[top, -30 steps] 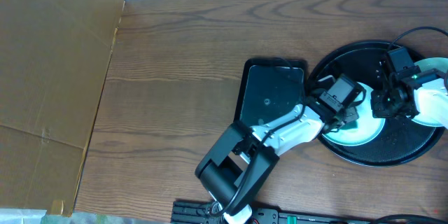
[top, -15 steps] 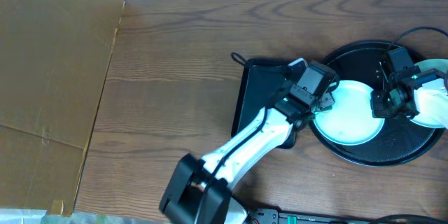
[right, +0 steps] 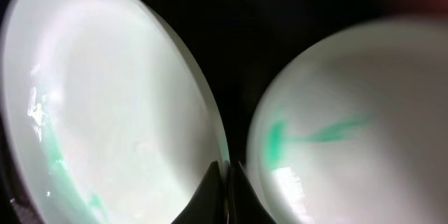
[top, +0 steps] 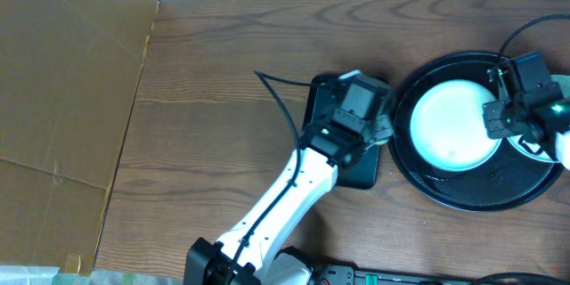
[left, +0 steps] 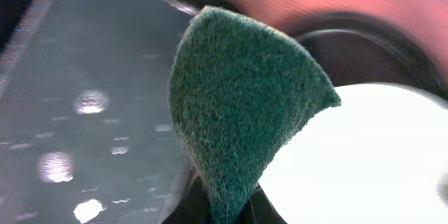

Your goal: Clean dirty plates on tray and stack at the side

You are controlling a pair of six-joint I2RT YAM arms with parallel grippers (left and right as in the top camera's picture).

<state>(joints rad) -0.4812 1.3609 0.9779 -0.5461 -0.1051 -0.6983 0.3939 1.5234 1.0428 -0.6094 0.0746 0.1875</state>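
We saw the left tool [top: 381,127] clamped on a green sponge [left: 241,105], the right tool [right: 226,182] pinching a plate [top: 450,126] at 3 o'clock

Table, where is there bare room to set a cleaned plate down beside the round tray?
Bare table between the cardboard wall and the small tray, and along the back edge. Crowded: the round tray, plates, right tool, and left arm across the front.

Occlusion notes, wrists and overhead.
Sponge [left: 238,105] covers the left gripper [left: 224,210] almost wholly. Right wrist: plate [right: 105,112] and second plate [right: 350,133] blurred, cropped by edges; right fingertips [right: 212,182] barely enter. Overhead: right arm [top: 561,138] leaves frame.
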